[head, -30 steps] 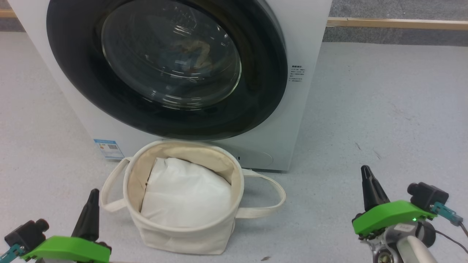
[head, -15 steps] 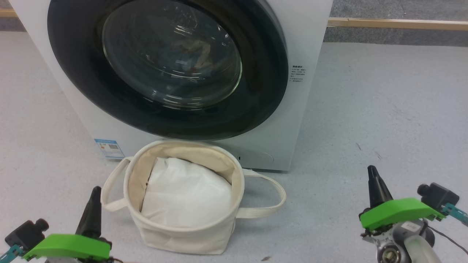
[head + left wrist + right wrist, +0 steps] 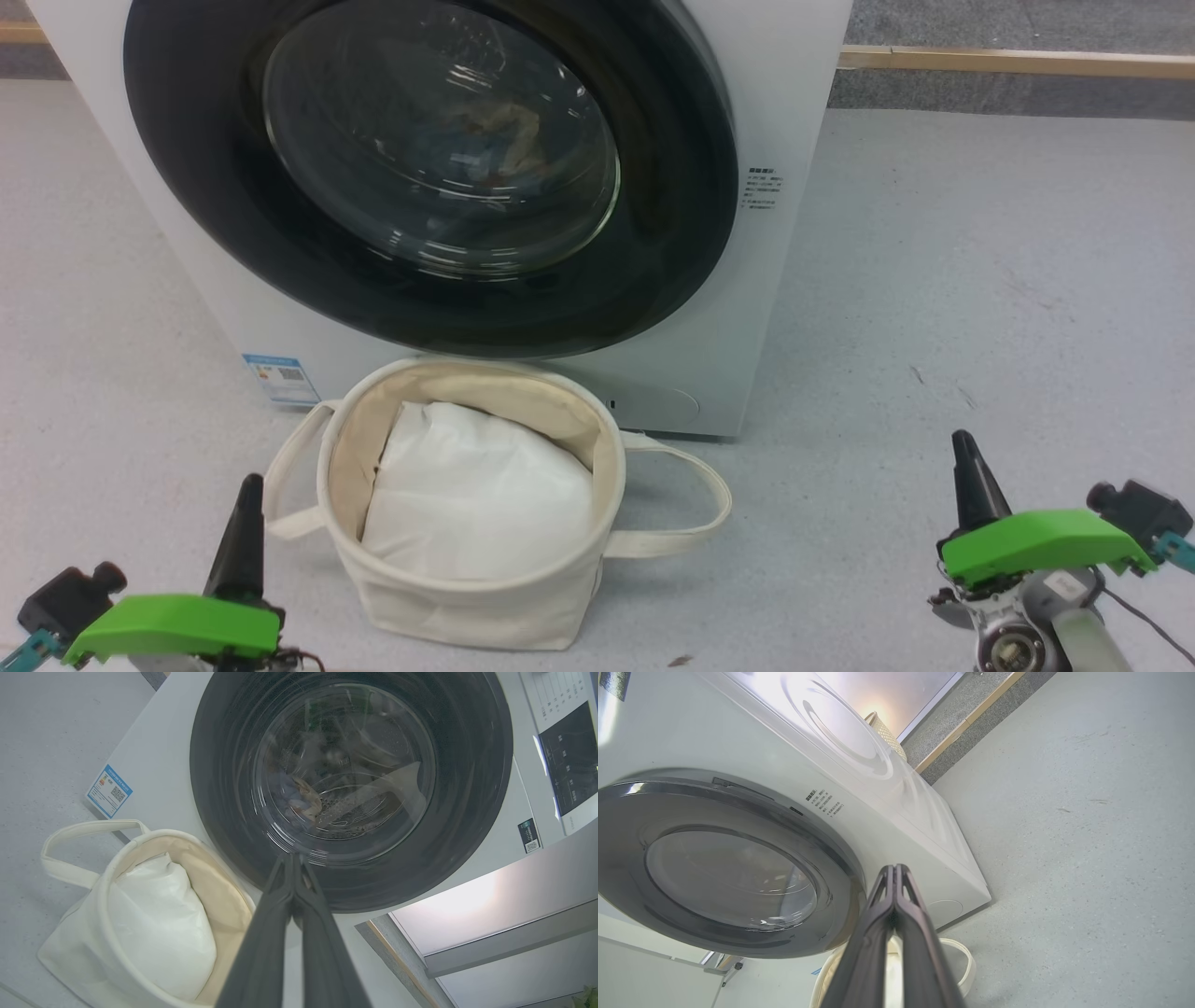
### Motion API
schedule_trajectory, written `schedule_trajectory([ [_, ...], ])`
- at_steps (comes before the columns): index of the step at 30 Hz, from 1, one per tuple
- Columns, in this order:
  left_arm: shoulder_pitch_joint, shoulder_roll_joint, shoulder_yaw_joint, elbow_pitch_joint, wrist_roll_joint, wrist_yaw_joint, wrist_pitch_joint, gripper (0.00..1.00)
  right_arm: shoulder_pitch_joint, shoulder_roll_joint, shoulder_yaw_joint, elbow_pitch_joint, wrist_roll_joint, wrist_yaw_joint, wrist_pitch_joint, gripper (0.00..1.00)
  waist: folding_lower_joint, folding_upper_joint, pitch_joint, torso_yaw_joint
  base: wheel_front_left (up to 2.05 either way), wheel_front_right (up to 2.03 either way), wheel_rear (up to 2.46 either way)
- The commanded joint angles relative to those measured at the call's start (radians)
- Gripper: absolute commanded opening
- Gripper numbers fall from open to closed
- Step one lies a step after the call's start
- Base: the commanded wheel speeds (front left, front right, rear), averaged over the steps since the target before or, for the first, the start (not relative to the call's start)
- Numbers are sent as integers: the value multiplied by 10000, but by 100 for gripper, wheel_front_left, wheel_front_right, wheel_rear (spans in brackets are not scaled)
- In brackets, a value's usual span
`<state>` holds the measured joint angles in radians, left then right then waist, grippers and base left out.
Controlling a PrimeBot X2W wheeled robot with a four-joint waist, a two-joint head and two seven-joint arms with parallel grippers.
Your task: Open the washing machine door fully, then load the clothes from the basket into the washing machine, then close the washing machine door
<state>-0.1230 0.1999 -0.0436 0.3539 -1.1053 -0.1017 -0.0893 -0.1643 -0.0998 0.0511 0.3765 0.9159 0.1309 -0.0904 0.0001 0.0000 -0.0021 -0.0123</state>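
Now the white box-shaped front-loading washing machine (image 3: 780,93) stands on the grey speckled floor (image 3: 980,280), and its round door with a glossy black rim (image 3: 667,233) is closed. Just before it stands the small cream canvas basket (image 3: 467,607), with a plain white pillow-like bundle (image 3: 476,495) inside. Since a second ago the right gripper (image 3: 964,448) has drifted rightward; the left gripper (image 3: 249,490) has hardly moved. Both pairs of dark fingers are pressed together, holding nothing. The blue and cream clothes (image 3: 495,121) lie behind the door glass, well apart from them.
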Motion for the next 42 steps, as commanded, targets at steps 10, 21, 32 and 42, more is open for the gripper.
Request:
schedule_trajectory([
  [10, -191, -117, 490, -596, -796, 62, 308, 0, -142, 66, -218, -489, 1110, -1, 317, 0, 0, 0, 0, 17, 0, 0, 0],
  [21, -124, -373, 695, -803, -1580, 109, 626, 0, -46, 130, -470, -617, 2202, -1, 625, 0, 0, 0, 0, 36, 0, 0, 0],
  [32, -56, -629, 899, -1010, -2365, 156, 943, 0, 50, 192, -718, -744, 3298, -1, 929, 0, 0, 0, 0, 55, 0, 0, 0],
  [42, 5, -861, 1086, -1198, -3078, 199, 1232, 0, 137, 245, -939, -860, 4298, -1, 1202, 0, 0, 0, 0, 73, 0, 0, 0],
])
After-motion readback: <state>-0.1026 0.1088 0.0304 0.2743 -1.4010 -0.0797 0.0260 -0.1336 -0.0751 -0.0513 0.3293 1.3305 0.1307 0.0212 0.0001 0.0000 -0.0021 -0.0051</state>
